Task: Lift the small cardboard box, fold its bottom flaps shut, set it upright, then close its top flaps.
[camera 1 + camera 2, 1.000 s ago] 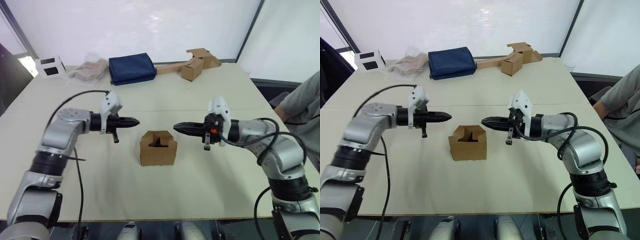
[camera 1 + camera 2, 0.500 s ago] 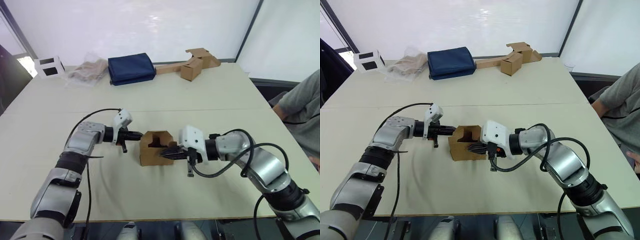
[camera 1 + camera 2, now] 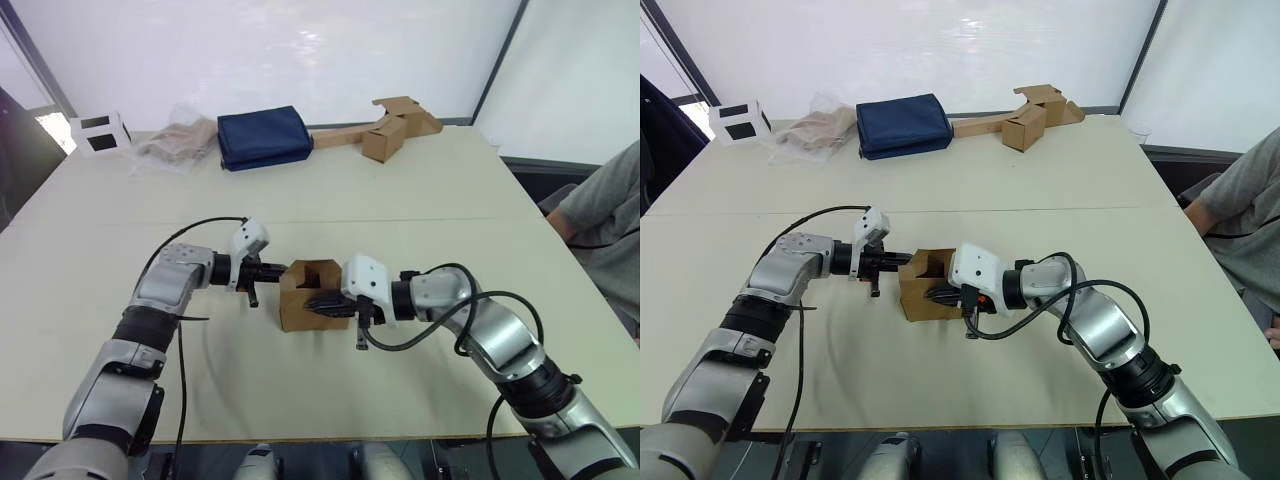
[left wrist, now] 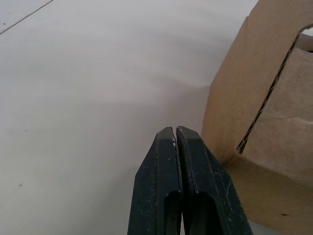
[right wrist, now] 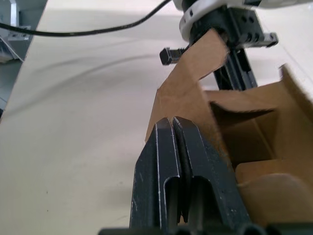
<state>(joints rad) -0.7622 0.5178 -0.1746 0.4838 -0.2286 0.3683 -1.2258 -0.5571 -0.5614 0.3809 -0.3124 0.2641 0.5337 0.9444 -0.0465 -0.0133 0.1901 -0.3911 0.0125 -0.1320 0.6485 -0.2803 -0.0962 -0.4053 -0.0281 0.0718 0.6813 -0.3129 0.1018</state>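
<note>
White walls stand behind a wide beige table (image 3: 420,190). At its far edge lie a white box (image 3: 99,132) with black squares, a crumpled bag (image 3: 178,142), a blue folded cloth (image 3: 262,137) and a brown box (image 3: 385,138) joined to flat cardboard strips. A person's grey sleeve (image 3: 600,215) shows beyond the right arm.

Near the middle of the table stands the box (image 3: 306,309), open end up, its top flaps (image 5: 195,73) raised. The left gripper (image 3: 278,269) has its two fingers pressed together, with nothing between them; its tip is just beside the box's wall, at the upper edge, and I cannot tell if it touches. The right gripper (image 3: 936,295) also has its fingers together, empty, and it lies along the box's front wall, below the rim. Both grippers point toward each other with the box between them.
</note>
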